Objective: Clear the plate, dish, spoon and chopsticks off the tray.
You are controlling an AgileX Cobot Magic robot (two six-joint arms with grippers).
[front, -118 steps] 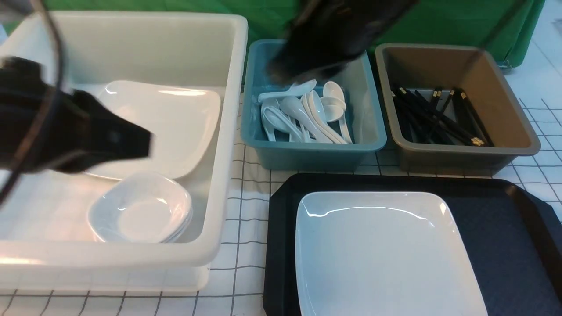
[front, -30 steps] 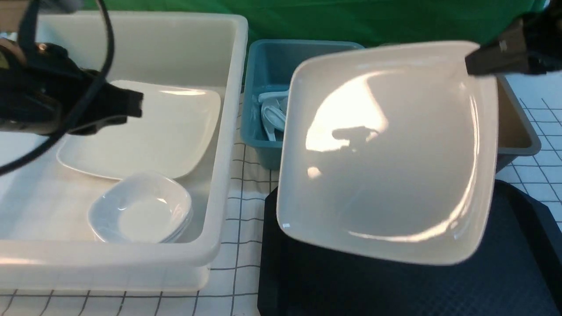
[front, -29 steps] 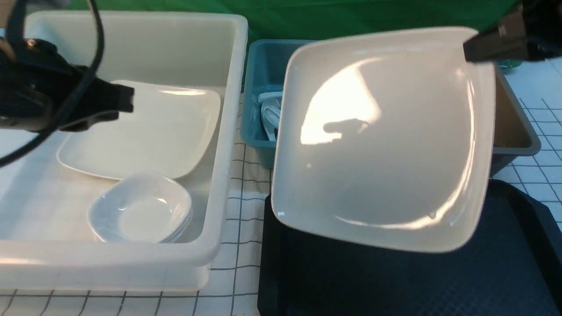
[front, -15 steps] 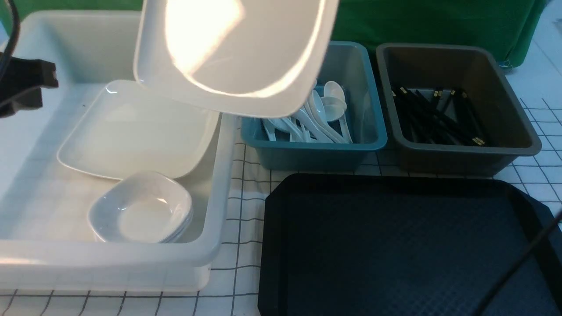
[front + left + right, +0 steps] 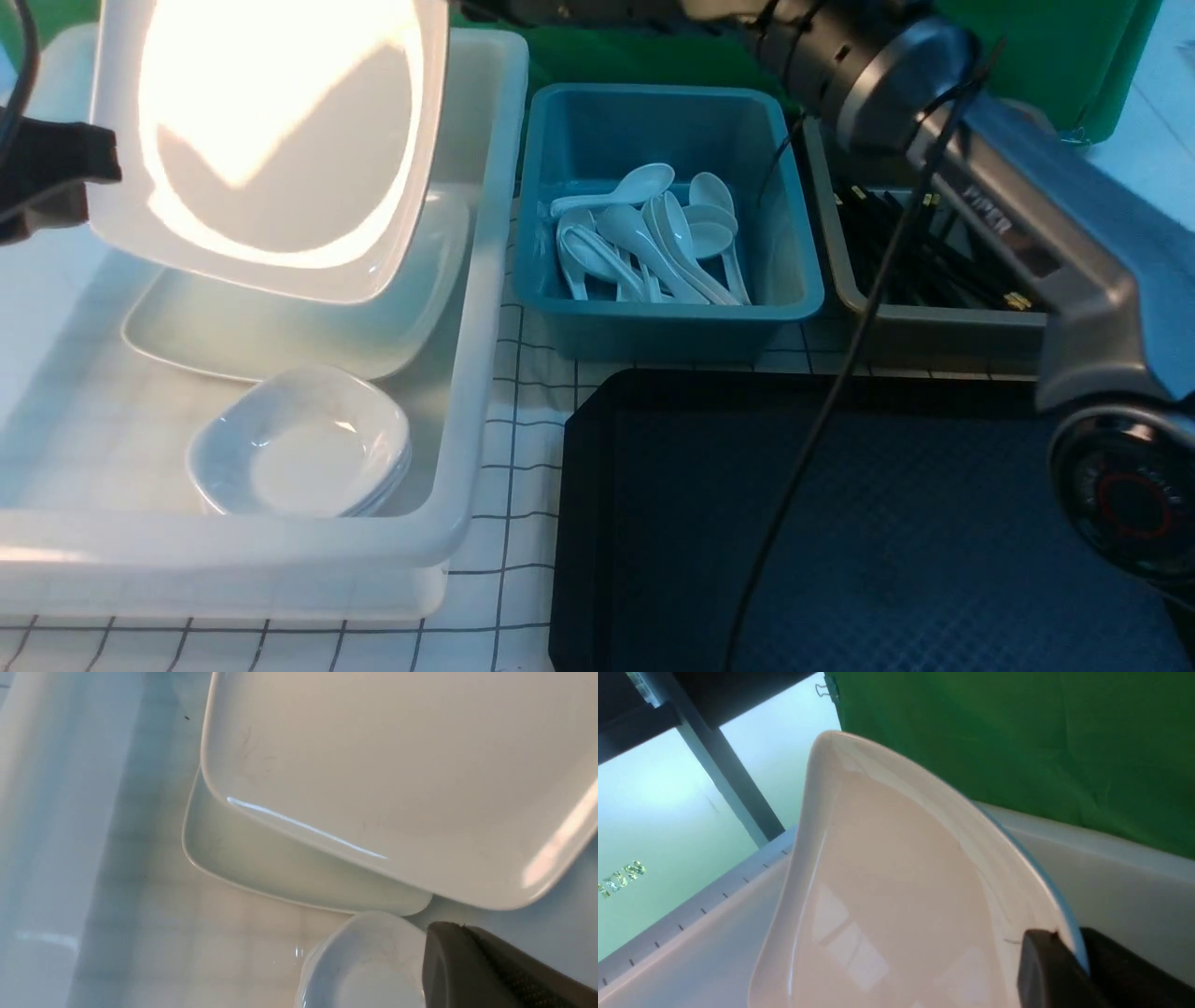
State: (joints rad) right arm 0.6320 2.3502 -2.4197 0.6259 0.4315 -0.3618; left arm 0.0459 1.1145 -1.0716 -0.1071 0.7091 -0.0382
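The large white plate (image 5: 261, 140) hangs tilted in the air over the white tub (image 5: 485, 280), above another plate (image 5: 280, 327) lying inside. My right gripper (image 5: 1069, 945) is shut on the plate's (image 5: 887, 896) rim, and its arm (image 5: 1008, 215) reaches across from the right. My left gripper (image 5: 103, 173) is shut and empty at the tub's left side, its fingers (image 5: 467, 970) beside the lifted plate. The black tray (image 5: 840, 523) carries nothing. Several spoons (image 5: 653, 243) lie in the blue tub and chopsticks (image 5: 934, 271) in the brown tub.
The stack of small dishes (image 5: 299, 448) sits in the white tub's near corner. The blue tub (image 5: 672, 327) and the brown tub (image 5: 934, 327) stand behind the tray. A checked cloth (image 5: 523, 420) covers the table. A green backdrop (image 5: 1046, 47) hangs behind.
The plate has been lifted off the tray and carried left to over the white tub. The right arm now crosses the view. The left gripper moved left.
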